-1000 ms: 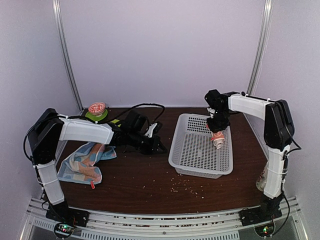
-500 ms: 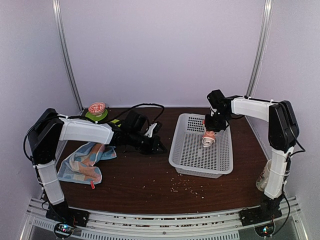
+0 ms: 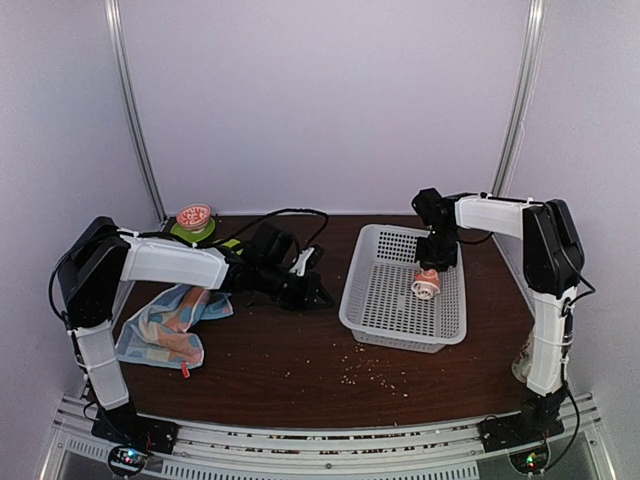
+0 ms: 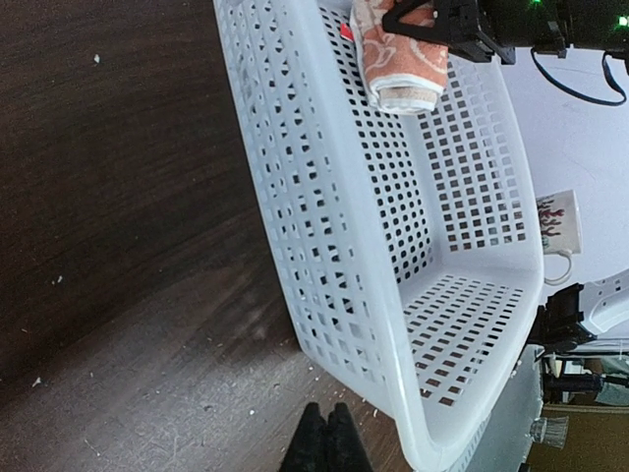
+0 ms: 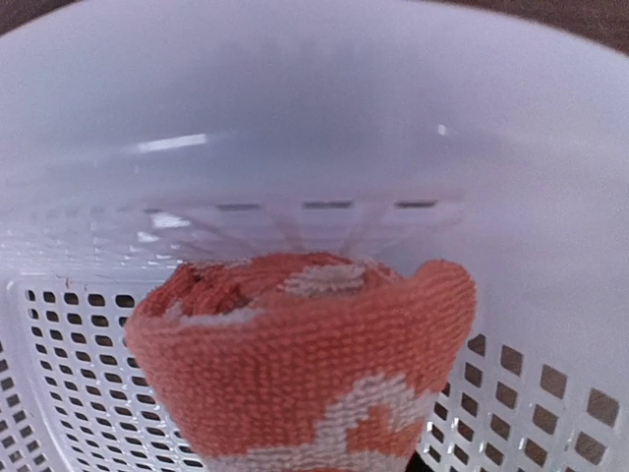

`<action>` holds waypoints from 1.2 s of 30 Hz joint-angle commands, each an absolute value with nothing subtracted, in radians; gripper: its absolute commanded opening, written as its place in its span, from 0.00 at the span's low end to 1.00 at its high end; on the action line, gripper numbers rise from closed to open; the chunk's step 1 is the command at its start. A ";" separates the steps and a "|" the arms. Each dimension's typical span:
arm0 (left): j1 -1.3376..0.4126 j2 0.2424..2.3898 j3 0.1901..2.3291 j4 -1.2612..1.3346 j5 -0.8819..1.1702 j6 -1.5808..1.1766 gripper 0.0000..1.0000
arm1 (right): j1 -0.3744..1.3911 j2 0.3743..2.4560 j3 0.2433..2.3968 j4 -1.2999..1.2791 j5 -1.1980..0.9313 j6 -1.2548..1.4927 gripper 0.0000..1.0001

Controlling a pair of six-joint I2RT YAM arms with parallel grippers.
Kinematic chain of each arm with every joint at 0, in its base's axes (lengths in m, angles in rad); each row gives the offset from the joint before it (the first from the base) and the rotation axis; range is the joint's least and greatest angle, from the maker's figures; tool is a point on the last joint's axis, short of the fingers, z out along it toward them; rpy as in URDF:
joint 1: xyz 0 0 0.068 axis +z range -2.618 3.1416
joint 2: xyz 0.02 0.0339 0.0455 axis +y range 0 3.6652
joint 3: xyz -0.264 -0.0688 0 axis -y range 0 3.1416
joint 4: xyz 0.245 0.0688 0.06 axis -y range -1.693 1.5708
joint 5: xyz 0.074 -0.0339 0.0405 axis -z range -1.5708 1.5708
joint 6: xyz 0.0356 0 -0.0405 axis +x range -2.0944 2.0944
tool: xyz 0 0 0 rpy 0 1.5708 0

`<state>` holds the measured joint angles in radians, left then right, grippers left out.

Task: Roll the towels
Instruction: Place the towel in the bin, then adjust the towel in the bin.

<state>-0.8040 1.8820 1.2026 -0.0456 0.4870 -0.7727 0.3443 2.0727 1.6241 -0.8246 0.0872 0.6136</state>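
Note:
The small orange towel (image 3: pixel 427 286), rolled into a tight tube with white print, hangs inside the white basket (image 3: pixel 349 300) near its right wall. My right gripper (image 3: pixel 433 270) is slightly open around its upper end. In the right wrist view the orange towel's roll (image 5: pixel 305 374) fills the lower frame and hides the fingers. The left wrist view shows the orange towel (image 4: pixel 403 64) under the black right gripper (image 4: pixel 432 20). The light-blue towel (image 3: pixel 170 322) lies crumpled at the table's left, beneath my left arm. My left gripper (image 3: pixel 318 295) is shut and empty, low by the basket's left wall (image 4: pixel 295 197).
A round green and red object (image 3: pixel 194 220) sits at the back left, with a black cable running behind the left arm. A printed mug (image 4: pixel 555 221) stands off the basket's right side. Pale crumbs (image 3: pixel 375 372) dot the dark wooden table in front of the basket.
My right gripper swung the rolled orange towel left, then back right and slightly lower in the basket. The left arm and the blue towel have not moved.

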 commanded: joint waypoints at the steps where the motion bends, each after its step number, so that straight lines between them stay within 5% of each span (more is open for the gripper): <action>1: -0.797 1.902 1.223 -0.009 0.492 -0.778 0.00 | 0.339 2.074 1.666 -0.879 0.195 0.633 0.32; 7: -0.796 1.905 1.223 -0.008 0.494 -0.779 0.00 | 0.339 2.046 1.666 -0.895 0.226 0.637 0.55; 17: -0.796 1.905 1.220 -0.006 0.504 -0.783 0.00 | 0.339 1.966 1.661 -0.901 0.206 0.646 0.60; 25: -0.798 1.902 1.220 -0.006 0.501 -0.778 0.00 | 0.347 1.868 1.665 -0.895 0.149 0.630 0.61; 31: -0.798 1.907 1.224 -0.004 0.502 -0.781 0.00 | 0.363 1.888 1.666 -0.785 -0.031 0.636 0.43; 36: -0.798 1.908 1.220 -0.005 0.500 -0.782 0.00 | 0.380 1.986 1.725 -0.764 -0.118 0.656 0.41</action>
